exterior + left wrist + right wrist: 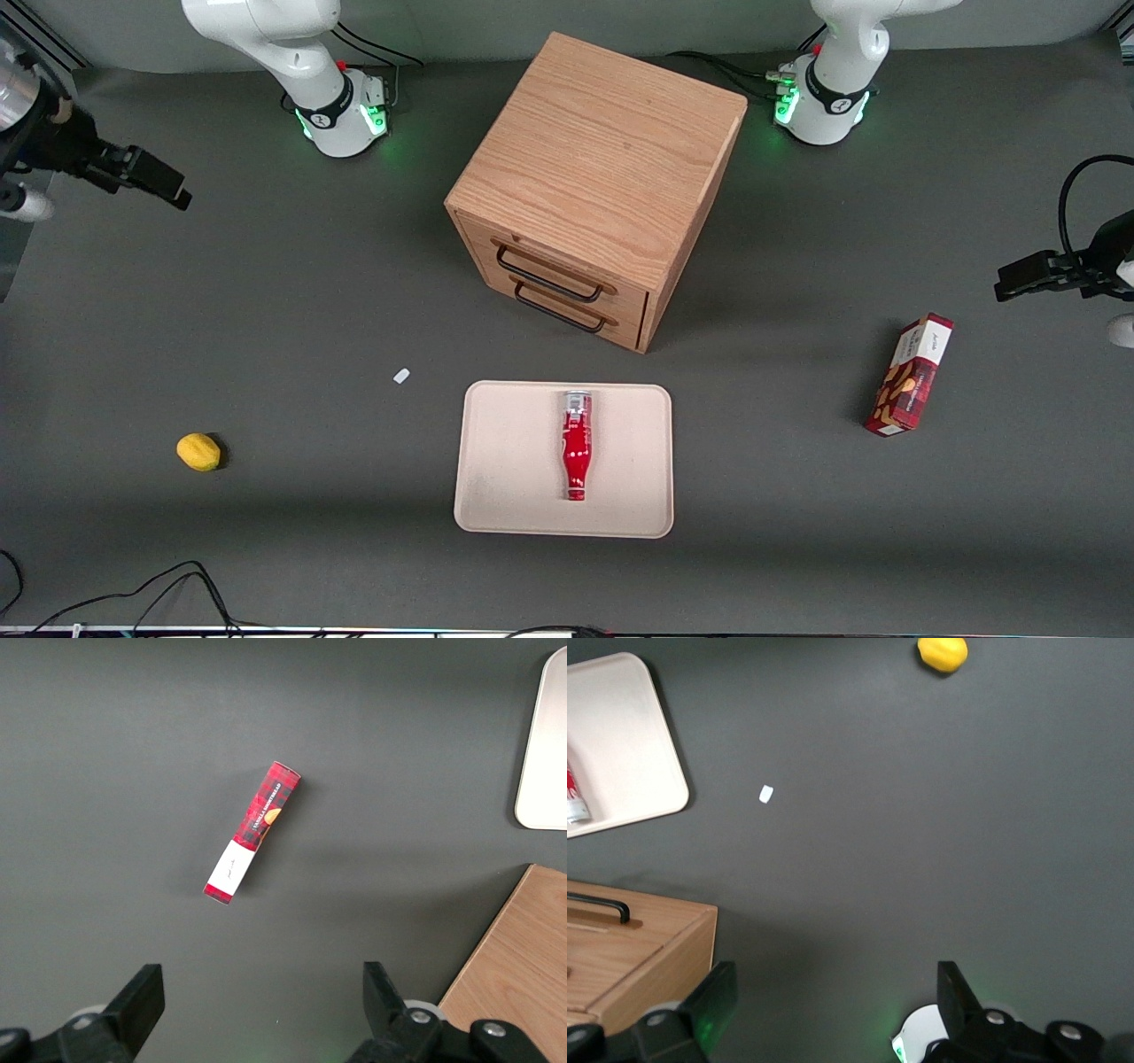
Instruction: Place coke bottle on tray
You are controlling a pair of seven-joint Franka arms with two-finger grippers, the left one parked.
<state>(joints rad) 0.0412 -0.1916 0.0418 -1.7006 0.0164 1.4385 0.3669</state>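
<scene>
While the right wrist view catches only the silvery base of the coke bottle, the front view shows it whole, lying flat mid-tray, red cap toward the camera. Raised well off toward the working arm's end, the gripper gapes wide, holding nothing

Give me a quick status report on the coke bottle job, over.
Hand open, empty, up at the working arm's end of the table. Coke bottle lying flat on the tray. Nothing in the way.
</scene>
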